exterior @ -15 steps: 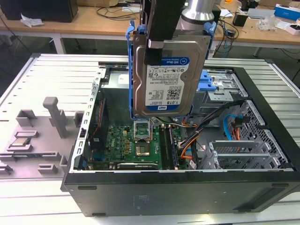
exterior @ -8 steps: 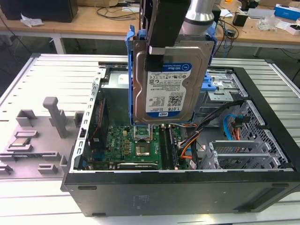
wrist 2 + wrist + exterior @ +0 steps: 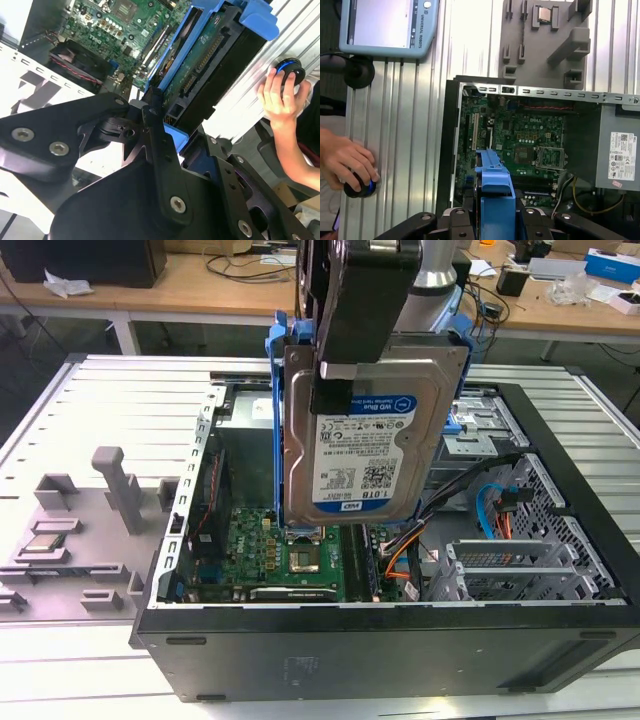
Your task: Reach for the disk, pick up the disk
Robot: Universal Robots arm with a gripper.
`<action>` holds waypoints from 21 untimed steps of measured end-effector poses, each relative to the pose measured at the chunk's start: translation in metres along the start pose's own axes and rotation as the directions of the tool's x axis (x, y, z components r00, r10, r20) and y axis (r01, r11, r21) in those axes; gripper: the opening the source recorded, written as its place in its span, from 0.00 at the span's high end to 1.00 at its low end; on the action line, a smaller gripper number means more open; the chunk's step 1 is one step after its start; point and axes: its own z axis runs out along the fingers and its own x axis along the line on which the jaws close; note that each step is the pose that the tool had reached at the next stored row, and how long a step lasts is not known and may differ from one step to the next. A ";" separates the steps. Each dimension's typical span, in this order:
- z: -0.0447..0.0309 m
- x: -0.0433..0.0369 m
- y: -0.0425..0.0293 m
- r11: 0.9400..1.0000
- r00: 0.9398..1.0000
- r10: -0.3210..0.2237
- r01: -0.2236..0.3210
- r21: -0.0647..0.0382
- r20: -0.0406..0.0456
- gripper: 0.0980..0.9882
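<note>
The disk (image 3: 365, 445) is a silver hard drive with a blue-and-white label and a blue plastic bracket (image 3: 276, 390) along its edges. It hangs upright in the air above the open computer case (image 3: 380, 640), label facing the exterior view. My gripper (image 3: 338, 388) comes down from above and is shut on the disk's upper part, one black finger (image 3: 333, 360) lying across its labelled face. In the second wrist view the disk (image 3: 205, 60) shows edge-on between my black fingers (image 3: 156, 131). In the first wrist view its blue bracket (image 3: 493, 182) rises from the gripper (image 3: 493, 220).
Under the disk lies the green motherboard (image 3: 285, 550) with orange and blue cables (image 3: 500, 505) beside it. A grey fixture plate (image 3: 70, 530) with pegs sits at the exterior view's left. A person's hand (image 3: 345, 157) rests on a round black device, near a pendant screen (image 3: 385, 25).
</note>
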 end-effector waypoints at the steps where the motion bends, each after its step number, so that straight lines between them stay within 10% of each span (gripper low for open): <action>1: 0.0001 0.0016 0.0001 1.000 1.000 0.000 0.000 0.000 0.000 0.70; 21: 0.0026 0.0487 0.0028 1.000 1.000 0.000 0.000 0.000 0.000 0.70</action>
